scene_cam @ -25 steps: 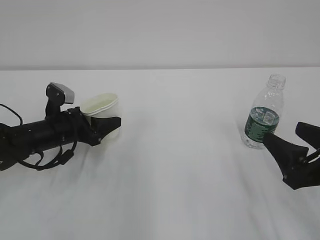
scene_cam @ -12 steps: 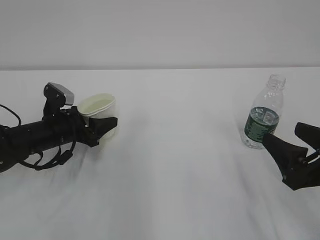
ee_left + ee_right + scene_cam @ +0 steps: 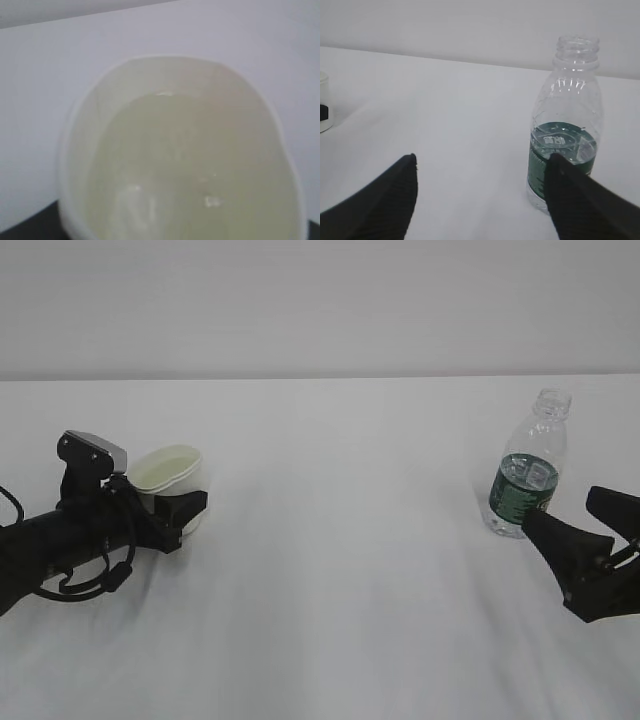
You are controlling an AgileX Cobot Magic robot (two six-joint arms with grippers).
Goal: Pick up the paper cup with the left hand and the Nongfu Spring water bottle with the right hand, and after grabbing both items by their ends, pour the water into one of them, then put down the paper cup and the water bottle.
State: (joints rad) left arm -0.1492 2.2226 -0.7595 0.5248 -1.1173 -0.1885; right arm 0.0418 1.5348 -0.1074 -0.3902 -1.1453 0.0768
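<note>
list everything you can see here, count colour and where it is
paper cup: one, white with pale cream inside, left side of the table, rim squeezed oval between the left end effector's fingers, liquid inside in the left wrist view
Nongfu Spring water bottle: one, clear with dark green label, capless, upright at the right of the table, part full
table: one, white, fills the lower scene
wall: pale grey, behind the table
left end effector: one, black, closed on the cup
right end effector: one, black, jaws wide apart, just in front of the bottle, not gripping it
</note>
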